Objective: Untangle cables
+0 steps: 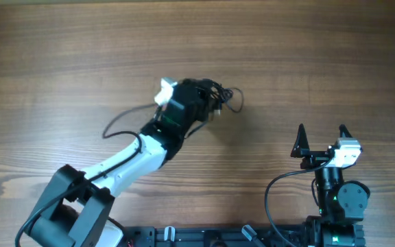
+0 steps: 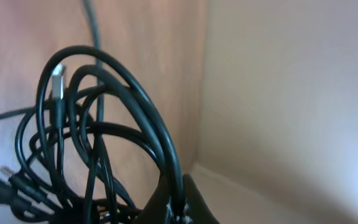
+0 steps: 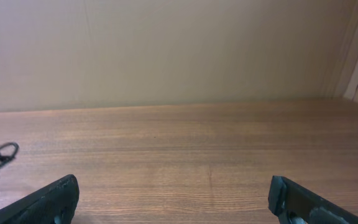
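**Overhead:** the left arm reaches from 7 o'clock to centre, with the left gripper point(image 1: 208, 103) on the knotted cables point(image 1: 223, 96). The right gripper point(image 1: 321, 134) sits at 4 o'clock, spread wide and pointing to 12.
**Left wrist:** the jaws pinch a loop of the cables at 6 o'clock.
**Right wrist:** the bundle's edge lies at 9 o'clock, well apart from this gripper.

You're in a robot lab; wood-grain counter point(image 1: 307, 55); bare beige wall point(image 3: 179, 50); left arm point(image 1: 125, 161) and right arm point(image 1: 336, 189) at the edge.

I see table point(image 3: 197, 143): smooth matt wood | cables point(image 2: 160, 134): glossy black, smooth jacket | plug point(image 2: 58, 78): bright metal | right gripper point(image 3: 173, 182): matt black
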`<state>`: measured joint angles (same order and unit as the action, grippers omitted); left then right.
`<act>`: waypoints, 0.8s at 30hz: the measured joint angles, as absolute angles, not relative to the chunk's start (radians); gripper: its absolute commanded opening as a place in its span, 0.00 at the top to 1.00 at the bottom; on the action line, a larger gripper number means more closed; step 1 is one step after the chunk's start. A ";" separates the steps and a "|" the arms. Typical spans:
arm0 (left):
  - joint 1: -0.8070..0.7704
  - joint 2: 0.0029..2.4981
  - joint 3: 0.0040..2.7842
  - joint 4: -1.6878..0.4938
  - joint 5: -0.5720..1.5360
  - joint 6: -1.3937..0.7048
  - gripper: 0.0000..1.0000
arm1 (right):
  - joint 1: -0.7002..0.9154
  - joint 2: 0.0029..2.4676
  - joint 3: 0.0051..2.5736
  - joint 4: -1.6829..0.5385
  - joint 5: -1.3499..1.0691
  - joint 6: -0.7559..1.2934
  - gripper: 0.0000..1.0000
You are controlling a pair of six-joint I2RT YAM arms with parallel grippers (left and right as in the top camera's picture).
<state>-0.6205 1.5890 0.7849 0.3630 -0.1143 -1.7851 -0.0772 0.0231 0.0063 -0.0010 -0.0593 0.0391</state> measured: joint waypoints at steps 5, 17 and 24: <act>-0.688 1.589 0.785 0.226 -0.113 -2.024 0.60 | -0.077 0.023 0.006 -0.001 -0.059 0.039 0.00; -0.595 1.513 0.786 0.348 -0.087 -1.103 0.01 | -0.077 0.023 0.006 -0.001 -0.059 0.039 0.00; -0.593 1.477 0.795 0.338 -0.079 -0.138 0.06 | -0.077 0.023 0.006 -0.001 -0.059 0.039 0.00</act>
<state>-0.5926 1.4765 0.7948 0.3378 -0.0792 -0.1375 -0.0772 0.0231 0.0063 -0.0010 -0.0593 0.0391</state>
